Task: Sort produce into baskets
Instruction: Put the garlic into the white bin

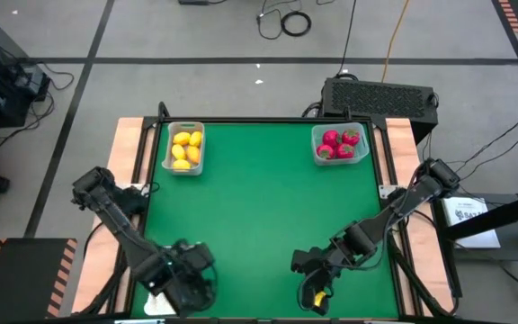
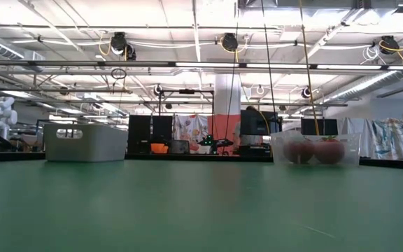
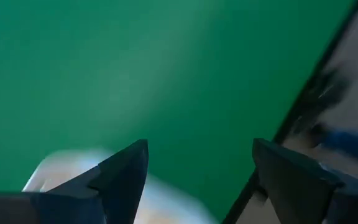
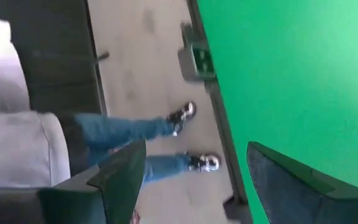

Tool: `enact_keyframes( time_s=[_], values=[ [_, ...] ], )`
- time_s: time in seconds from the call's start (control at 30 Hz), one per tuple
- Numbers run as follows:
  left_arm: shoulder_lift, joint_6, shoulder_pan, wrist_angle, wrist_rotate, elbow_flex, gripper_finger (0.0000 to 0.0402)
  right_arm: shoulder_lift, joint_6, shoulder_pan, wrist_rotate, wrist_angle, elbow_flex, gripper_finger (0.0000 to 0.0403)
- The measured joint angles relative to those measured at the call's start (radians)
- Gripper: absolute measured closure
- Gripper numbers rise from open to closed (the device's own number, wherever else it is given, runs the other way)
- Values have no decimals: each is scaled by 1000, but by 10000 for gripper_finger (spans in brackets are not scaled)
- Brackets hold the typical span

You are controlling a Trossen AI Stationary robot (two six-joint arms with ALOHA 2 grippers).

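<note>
At the table's (image 1: 259, 225) far edge sit two bins: the grey-white bin (image 1: 185, 148) near the far left corner holds yellow-orange fruits (image 1: 186, 150), the clear bin (image 1: 340, 144) near the far right corner holds red fruits (image 1: 338, 145). Toy produce looks light, hard-shelled, smooth, likely to slip; best pinched across the widest part of the body. At the near edge, the left hand (image 3: 201, 180) hangs with fingers spread wide, holding nothing, well above something whitish (image 3: 61, 171), blurred, possibly the tray or a bulb. The right hand (image 4: 194, 180), near the near right corner, points out past the table edge, fingers wide apart and empty in its wrist view; a small yellow piece (image 1: 317, 295) shows beside it from above. A person's legs (image 4: 135, 146) stand on the floor beyond.
</note>
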Motion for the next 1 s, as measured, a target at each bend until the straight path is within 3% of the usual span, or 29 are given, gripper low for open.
enact_keyframes(
  time_s=[0.13, 0.3, 0.7, 0.83, 1.0],
  values=[
    [25, 199, 66, 220, -102, -4, 107, -3, 13, 41, -19, -41, 0, 133],
    [117, 517, 168, 475, -128, -5, 107, -41, 27, 74, 3, -120, 0, 133],
    [404, 1013, 376, 1231, -121, 8, 107, -197, 206, 177, 242, -445, 0, 133],
    [495, 1148, 408, 1278, -113, 118, 107, -225, 272, 219, 283, -539, 0, 133],
    [619, 1260, 441, 1265, -30, 297, 107, -231, 279, 244, 308, -624, 0, 133]
  ],
)
